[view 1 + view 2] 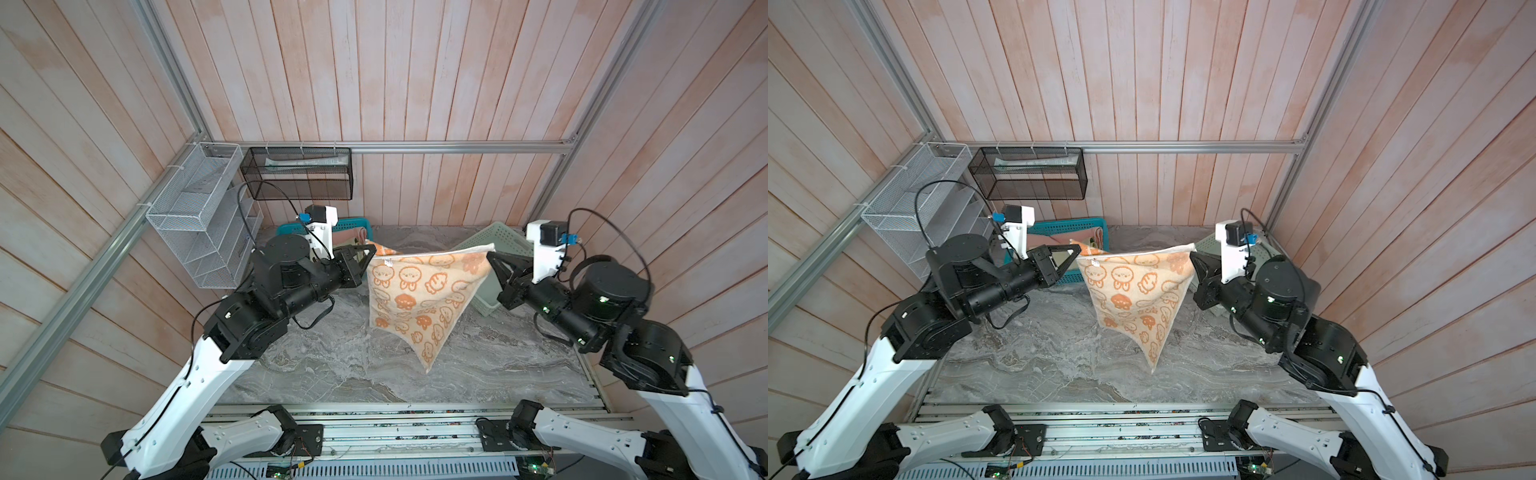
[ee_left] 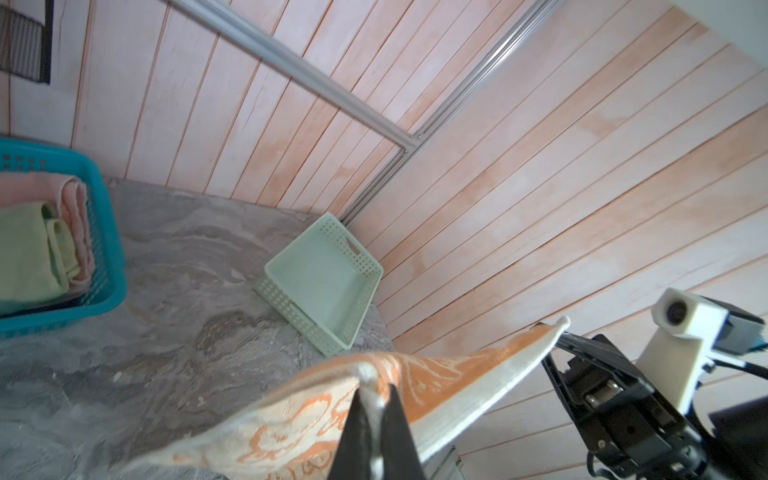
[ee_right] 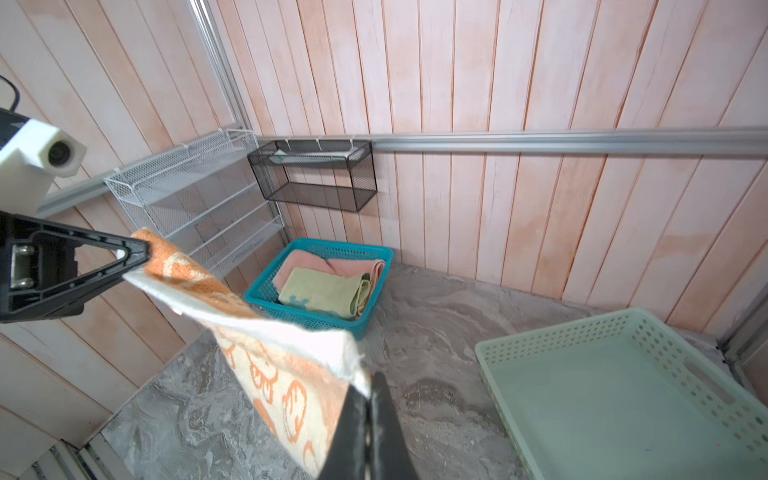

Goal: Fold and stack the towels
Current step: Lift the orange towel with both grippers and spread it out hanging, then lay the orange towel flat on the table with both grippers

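Pinching the rabbit towel [image 1: 415, 291] up beside the basket [image 3: 384, 252] with left gripper [image 1: 372, 248] and right gripper [image 1: 490, 254]; no folding done yet.

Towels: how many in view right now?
3. The orange rabbit towel hangs pinched between left gripper and right gripper; pink towel and pale green towel lie folded in the teal basket. More may hide underneath.

No legible writing anywhere; white tag [image 1: 388, 262] on orange towel [image 1: 415, 299] too small.
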Robot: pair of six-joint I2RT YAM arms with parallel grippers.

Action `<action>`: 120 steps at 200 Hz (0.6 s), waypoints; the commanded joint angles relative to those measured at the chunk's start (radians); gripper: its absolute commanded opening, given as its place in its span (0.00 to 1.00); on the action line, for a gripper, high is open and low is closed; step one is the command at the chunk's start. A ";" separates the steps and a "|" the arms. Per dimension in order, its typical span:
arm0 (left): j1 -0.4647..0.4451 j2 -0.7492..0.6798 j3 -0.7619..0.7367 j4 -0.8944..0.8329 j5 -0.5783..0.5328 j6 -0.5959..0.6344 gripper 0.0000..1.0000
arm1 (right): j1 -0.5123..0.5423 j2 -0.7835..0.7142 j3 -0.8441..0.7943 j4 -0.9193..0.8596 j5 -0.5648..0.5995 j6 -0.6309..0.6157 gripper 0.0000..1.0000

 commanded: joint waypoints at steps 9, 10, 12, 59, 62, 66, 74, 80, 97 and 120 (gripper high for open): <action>0.004 0.061 0.151 -0.196 -0.111 0.056 0.00 | -0.006 0.102 0.202 -0.235 0.079 -0.060 0.00; 0.005 0.064 0.157 -0.201 -0.112 0.058 0.00 | -0.006 0.107 0.207 -0.239 0.083 -0.061 0.00; 0.005 0.069 0.167 -0.208 -0.116 0.062 0.00 | -0.006 0.115 0.218 -0.246 0.090 -0.064 0.00; 0.163 0.238 0.273 -0.264 -0.031 0.090 0.00 | -0.232 0.327 0.224 -0.235 -0.078 -0.162 0.00; 0.180 0.244 0.260 -0.253 -0.013 0.091 0.00 | -0.258 0.337 0.210 -0.220 -0.119 -0.167 0.00; 0.205 0.250 0.239 -0.236 0.009 0.091 0.00 | -0.294 0.351 0.192 -0.195 -0.167 -0.170 0.00; 0.256 0.266 0.189 -0.199 0.057 0.089 0.00 | -0.344 0.373 0.126 -0.135 -0.239 -0.180 0.00; 0.297 0.275 0.142 -0.163 0.101 0.085 0.00 | -0.376 0.389 0.080 -0.082 -0.281 -0.185 0.00; 0.403 0.306 -0.001 -0.032 0.237 0.062 0.00 | -0.445 0.459 -0.018 0.054 -0.396 -0.176 0.00; 0.480 0.388 -0.122 0.105 0.337 0.053 0.00 | -0.484 0.598 -0.057 0.182 -0.517 -0.147 0.00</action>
